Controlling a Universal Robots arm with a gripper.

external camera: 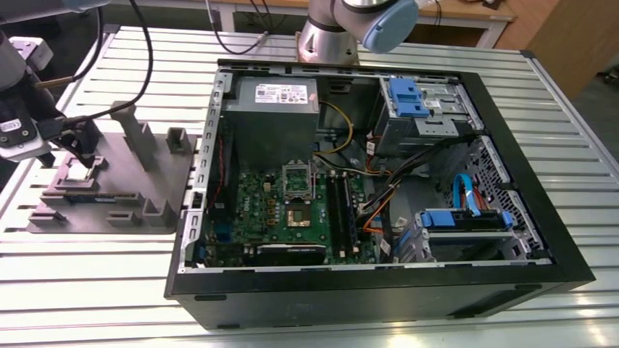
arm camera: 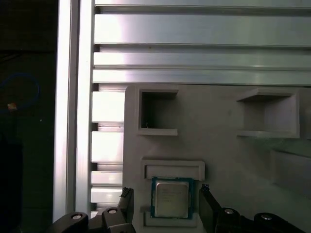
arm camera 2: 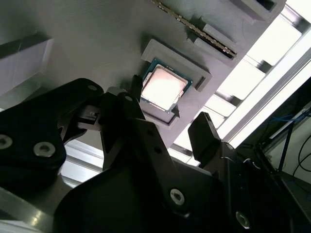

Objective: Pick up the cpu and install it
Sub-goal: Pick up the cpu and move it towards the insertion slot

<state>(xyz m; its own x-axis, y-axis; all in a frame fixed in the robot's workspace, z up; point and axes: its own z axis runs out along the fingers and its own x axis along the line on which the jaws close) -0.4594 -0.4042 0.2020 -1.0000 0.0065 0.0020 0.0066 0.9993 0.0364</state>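
Slotted aluminium table (external camera: 87, 290), silver, long parallel ribs, spans nearly the whole exterior view. Behind it, far edge: white-framed desk (external camera: 483, 25) with pale wood top. Wood panel (external camera: 566, 36) at the exterior view's upper right, dark floor (external camera: 601, 87) just below it, past the table edge. Even overhead light, soft sheen along the ribs. In both wrist views, same ribs close up, strong white glare. Past the table edge in the first wrist view, deep shadow.
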